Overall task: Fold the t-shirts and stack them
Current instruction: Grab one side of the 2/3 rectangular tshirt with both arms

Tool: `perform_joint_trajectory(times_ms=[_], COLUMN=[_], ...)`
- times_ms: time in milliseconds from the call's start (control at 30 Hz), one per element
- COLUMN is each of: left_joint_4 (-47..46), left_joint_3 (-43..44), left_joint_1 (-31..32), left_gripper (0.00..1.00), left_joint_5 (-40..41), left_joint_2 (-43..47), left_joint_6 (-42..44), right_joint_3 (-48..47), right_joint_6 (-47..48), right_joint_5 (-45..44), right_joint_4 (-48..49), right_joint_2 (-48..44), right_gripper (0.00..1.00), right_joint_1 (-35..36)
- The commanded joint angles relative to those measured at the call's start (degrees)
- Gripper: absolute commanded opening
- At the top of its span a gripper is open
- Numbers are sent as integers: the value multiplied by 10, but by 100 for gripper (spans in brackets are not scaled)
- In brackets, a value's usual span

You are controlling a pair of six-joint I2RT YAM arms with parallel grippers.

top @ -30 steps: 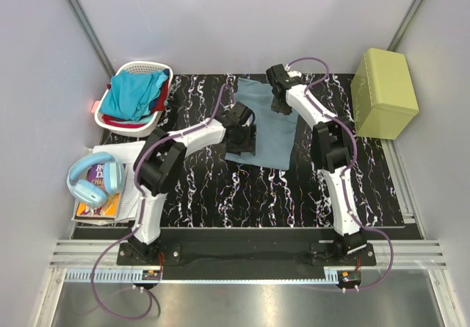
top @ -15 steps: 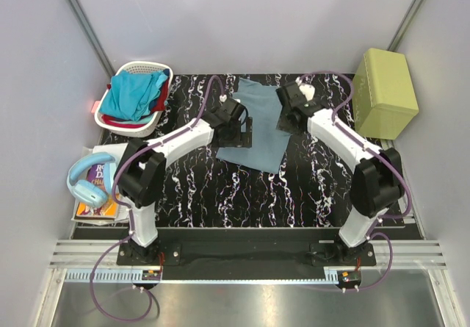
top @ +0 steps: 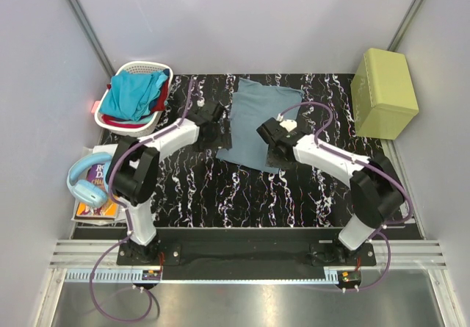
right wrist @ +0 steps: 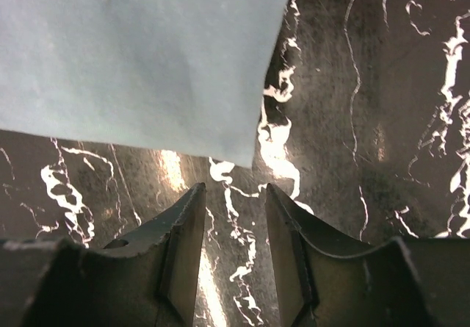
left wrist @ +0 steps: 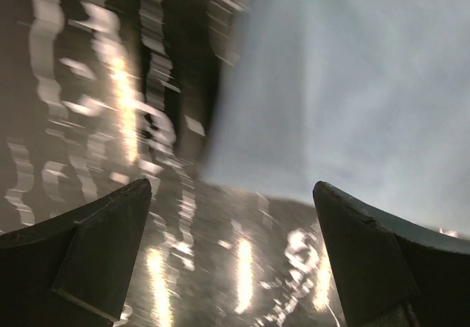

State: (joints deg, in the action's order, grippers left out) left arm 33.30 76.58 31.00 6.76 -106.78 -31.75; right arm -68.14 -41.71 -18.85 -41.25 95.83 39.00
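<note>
At grey-blue t-shirt (top: 253, 115), flat on surface (top: 235, 195), long axis far-to-near | left gripper (left wrist: 231, 228) beside its left edge, jaws spread wide, empty | right gripper (right wrist: 233, 213) nearer: near-right corner just ahead of part-open, empty jaws

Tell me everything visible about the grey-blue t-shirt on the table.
The grey-blue t-shirt is soft, matte cloth, plain, with no print showing. It lies flat on the black marbled table, folded into a long panel set slightly askew. Only the table appears to touch it: the left gripper stands wide open beside its left edge, and the right gripper is open just short of its near right corner, with nothing between the fingers.
</note>
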Motion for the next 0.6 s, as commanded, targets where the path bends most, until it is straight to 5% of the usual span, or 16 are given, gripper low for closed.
perform_joint_trajectory(times_ms=[0,200,567], left_joint_4=[-16,3,-19], left_joint_3=[24,77,37], left_joint_1=[-26,-27,37], left_gripper=[99,99,99], left_joint_5=[1,-64,-111], left_joint_2=[-2,-72,-87], left_joint_6=[16,19,-9], right_joint_3=[14,29,42], right_joint_6=[-19,-25,-22], right_joint_5=[-17,-22,-41], right_joint_4=[13,3,-10], right_joint_2=[-54,-86,-123], right_gripper=[45,45,46], right_joint_1=[6,5,6])
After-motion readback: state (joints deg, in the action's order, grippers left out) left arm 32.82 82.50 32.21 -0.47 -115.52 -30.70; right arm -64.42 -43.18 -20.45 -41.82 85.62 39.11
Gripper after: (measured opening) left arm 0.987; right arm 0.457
